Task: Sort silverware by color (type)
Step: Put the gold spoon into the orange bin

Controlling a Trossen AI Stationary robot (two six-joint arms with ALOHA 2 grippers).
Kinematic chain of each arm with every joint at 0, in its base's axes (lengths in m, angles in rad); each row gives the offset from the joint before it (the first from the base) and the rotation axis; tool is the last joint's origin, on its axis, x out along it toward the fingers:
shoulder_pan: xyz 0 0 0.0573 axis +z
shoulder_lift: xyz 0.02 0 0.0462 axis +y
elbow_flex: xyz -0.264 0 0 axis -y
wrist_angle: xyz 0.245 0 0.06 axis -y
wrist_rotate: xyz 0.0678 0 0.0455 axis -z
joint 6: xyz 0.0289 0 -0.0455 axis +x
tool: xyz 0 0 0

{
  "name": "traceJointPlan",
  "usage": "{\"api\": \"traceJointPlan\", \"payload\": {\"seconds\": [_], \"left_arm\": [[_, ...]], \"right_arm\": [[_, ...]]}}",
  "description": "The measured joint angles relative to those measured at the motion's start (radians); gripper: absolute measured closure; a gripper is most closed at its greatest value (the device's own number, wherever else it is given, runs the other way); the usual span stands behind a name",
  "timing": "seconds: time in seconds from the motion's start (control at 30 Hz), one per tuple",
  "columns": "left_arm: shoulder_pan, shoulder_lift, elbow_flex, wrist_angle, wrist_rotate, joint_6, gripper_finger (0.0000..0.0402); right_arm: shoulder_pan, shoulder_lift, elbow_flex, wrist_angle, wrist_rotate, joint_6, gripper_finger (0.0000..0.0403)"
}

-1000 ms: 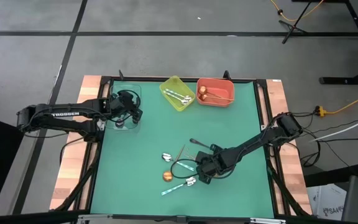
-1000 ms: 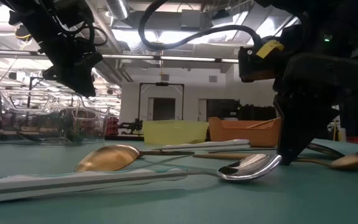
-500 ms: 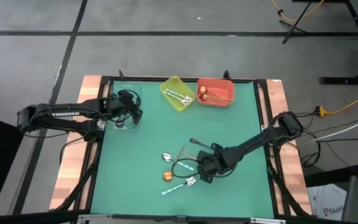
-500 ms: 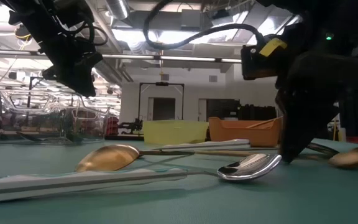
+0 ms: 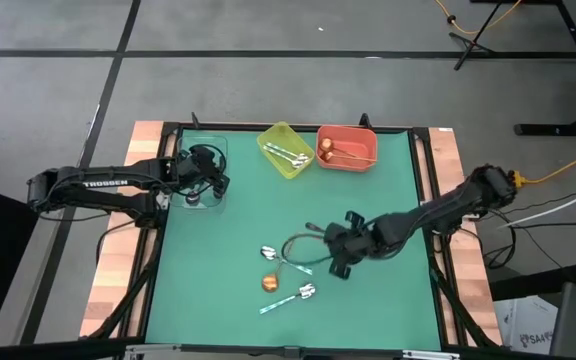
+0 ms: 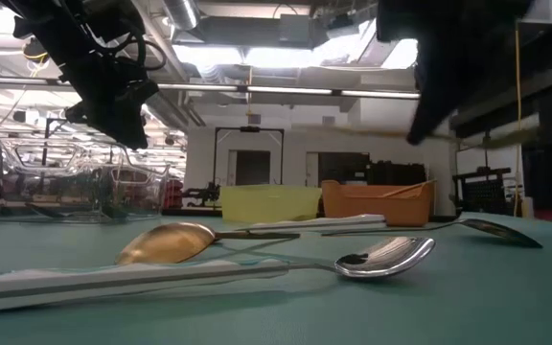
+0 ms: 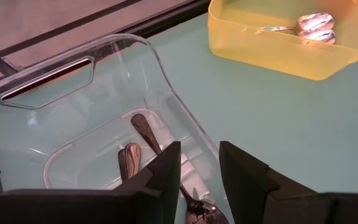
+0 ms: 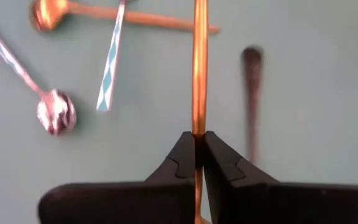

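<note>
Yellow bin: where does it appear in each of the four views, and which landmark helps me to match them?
High view: yellow bin at the far edge, beside the orange bin.
Low view: middle background, left of the orange bin.
Left wrist view: beyond the clear container, across bare mat.
Right wrist view: not in it.
Shared landmark: the clear container.

high: overhead, straight down on whole counter | low: counter level, facing room, close to loose spoons also seen from high | left wrist: near, over clear bin and yellow bin | right wrist: near, down on spoons
</note>
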Motion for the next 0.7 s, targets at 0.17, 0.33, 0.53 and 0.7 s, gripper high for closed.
{"api": "traceJointPlan", "payload": {"seconds": [0.17,0.33,0.53,0.7], "left_arm": [[0.000,0.000,0.000,0.000,0.000,0.000,0.0297],[0.000,0.000,0.000,0.000,0.000,0.000,0.0297],[0.000,0.000,0.000,0.000,0.000,-0.001,0.0297],[0.000,0.000,0.000,0.000,0.000,-0.001,0.0297]], "right_arm": [[-0.086,-0.089,0.000,-0.014,0.012,-0.102,0.0401],[-0.195,-0.154,0.002,-0.012,0.027,-0.217,0.0401],[-0.334,-0.194,0.002,-0.010,0.028,-0.327,0.0401],[-0.428,-0.198,0.002,0.024,0.035,-0.400,0.0401]]}}
